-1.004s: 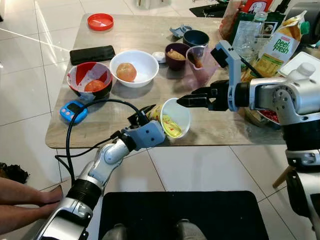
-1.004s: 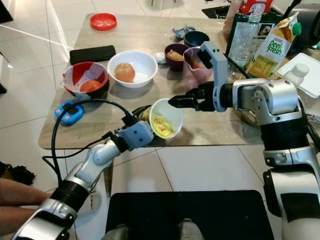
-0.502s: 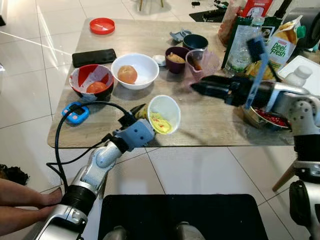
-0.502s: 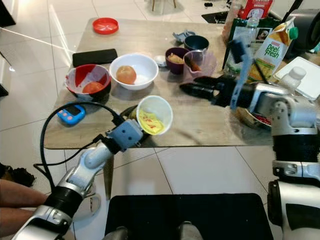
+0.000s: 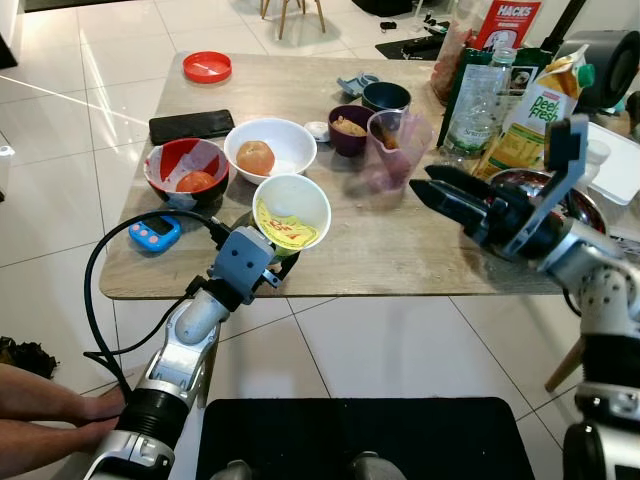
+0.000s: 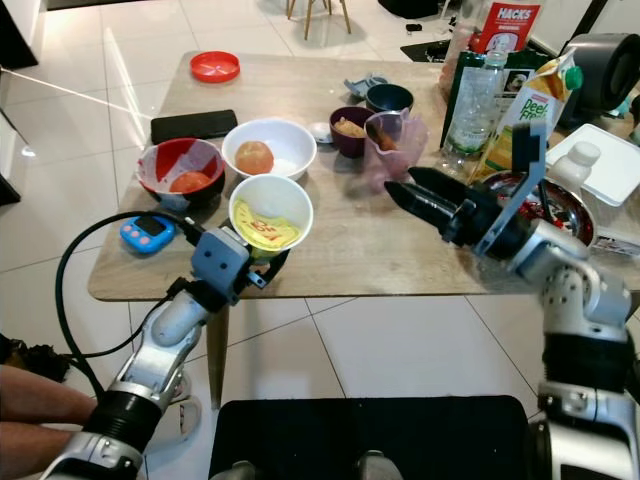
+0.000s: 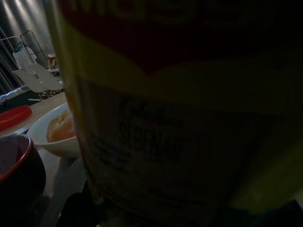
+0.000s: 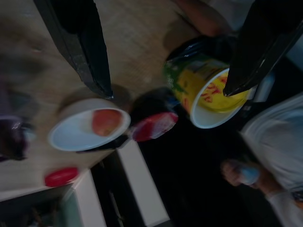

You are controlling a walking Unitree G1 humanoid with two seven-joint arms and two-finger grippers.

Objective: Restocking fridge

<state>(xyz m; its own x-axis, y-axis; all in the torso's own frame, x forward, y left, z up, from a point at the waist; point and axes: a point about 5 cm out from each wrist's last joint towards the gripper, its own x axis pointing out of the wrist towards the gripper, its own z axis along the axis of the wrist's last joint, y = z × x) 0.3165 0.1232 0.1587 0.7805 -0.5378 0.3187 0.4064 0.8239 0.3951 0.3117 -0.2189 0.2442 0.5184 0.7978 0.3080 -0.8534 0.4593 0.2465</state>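
Noodle cup: held tilted over the near edge of the table, mouth facing up toward the camera, yellow sachet inside.
Left gripper: fingers clamped around the cup's body.
Right gripper: fingers apart, empty, above the table beside the pink jug.
White bowl: just beyond the cup.
Step advice: probably level the cup before carrying, so the sachet stays in.

Left arm: rises from lower left of the frame toward centre, forearm angled up.
Left gripper: clamped on a cup.
Right arm: enters from right edge, reaching toward centre.
Right gripper: fingers spread, holding nothing.
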